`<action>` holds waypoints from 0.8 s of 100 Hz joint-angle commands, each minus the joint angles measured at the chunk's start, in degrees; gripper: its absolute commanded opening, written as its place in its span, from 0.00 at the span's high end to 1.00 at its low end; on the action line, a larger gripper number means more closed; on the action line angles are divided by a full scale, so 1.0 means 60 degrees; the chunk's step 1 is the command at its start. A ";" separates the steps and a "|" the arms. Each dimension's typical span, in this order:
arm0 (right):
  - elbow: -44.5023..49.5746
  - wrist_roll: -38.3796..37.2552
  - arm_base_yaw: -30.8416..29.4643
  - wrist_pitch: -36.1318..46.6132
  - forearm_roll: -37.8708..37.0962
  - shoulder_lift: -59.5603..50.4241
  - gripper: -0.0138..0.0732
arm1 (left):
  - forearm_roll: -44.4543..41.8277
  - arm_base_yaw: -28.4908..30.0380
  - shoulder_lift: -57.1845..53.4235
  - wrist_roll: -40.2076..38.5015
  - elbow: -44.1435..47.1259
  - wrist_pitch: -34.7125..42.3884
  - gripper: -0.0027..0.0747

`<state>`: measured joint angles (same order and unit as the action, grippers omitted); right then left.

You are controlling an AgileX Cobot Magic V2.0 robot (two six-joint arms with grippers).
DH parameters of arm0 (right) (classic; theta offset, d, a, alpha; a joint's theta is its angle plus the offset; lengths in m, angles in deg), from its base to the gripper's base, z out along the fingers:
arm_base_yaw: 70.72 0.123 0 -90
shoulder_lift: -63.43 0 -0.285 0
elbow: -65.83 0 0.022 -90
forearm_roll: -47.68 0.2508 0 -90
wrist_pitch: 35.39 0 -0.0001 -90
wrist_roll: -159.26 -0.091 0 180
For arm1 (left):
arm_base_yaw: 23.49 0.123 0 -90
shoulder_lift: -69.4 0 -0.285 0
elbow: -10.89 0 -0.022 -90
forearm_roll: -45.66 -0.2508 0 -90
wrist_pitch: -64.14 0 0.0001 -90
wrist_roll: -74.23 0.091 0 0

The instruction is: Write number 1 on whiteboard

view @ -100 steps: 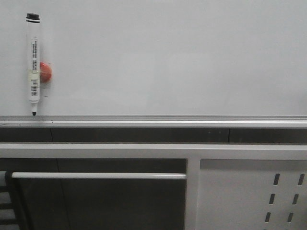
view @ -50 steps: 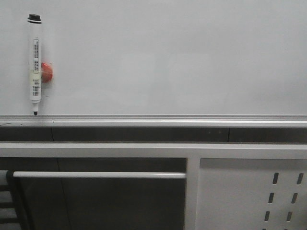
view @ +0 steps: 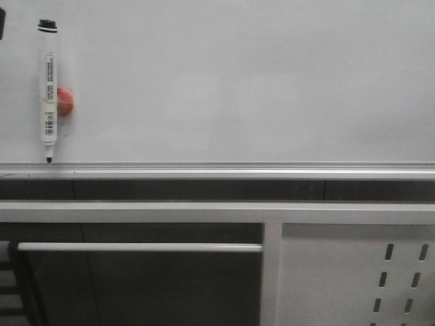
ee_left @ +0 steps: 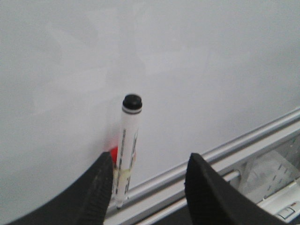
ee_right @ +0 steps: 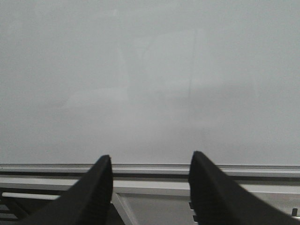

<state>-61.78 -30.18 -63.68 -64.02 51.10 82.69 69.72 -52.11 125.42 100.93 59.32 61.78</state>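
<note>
Nearest the front camera, a white perforated panel fills the lower right, with a pale horizontal bar to its left across a dark opening. Above these runs the silver rail along the bottom edge of the whiteboard, whose pale glossy surface spans the whole view.

Near the board's left edge a white marker pen with a black end hangs upright against the board, tip down, the tip just above the rail. A small red magnet sits just beside the pen's middle, on its right side, touching or nearly touching it; which cannot be told. No black stroke for the number 1 shows on the board.

Left wrist view: the left gripper has its black fingers spread apart, holding nothing, and faces the marker pen and the rail; the red magnet peeks from behind the pen.

Right wrist view: the right gripper likewise stands with fingers apart and empty, facing bare whiteboard above the rail.
</note>
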 commanded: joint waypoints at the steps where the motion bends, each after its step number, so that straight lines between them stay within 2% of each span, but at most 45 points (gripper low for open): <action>1: -0.0321 0.0107 0.0012 0.0844 -0.0107 0.0184 0.45 | -0.0167 -0.0336 0.0435 0.0020 -0.0352 0.1390 0.55; 16: -0.0321 0.0107 0.0012 0.0844 -0.0115 0.0184 0.45 | -0.0154 -0.0378 0.1360 0.0020 -0.0352 0.1484 0.55; 38: -0.0321 0.0107 0.0012 0.0826 -0.0130 0.0184 0.45 | 0.0804 -0.0378 0.2227 0.0020 0.0029 0.3010 0.53; 61: -0.0321 0.0107 0.0012 0.0802 -0.0130 0.0184 0.45 | 0.1046 -0.0378 0.3016 0.0000 0.0212 0.3150 0.52; 80: -0.0321 0.0107 0.0012 0.0802 -0.0130 0.0184 0.45 | 0.1920 -0.0378 0.3645 -0.0064 0.0212 0.4176 0.52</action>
<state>-61.78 -30.08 -63.68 -64.02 50.98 82.69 78.84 -53.99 146.81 101.04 61.88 79.87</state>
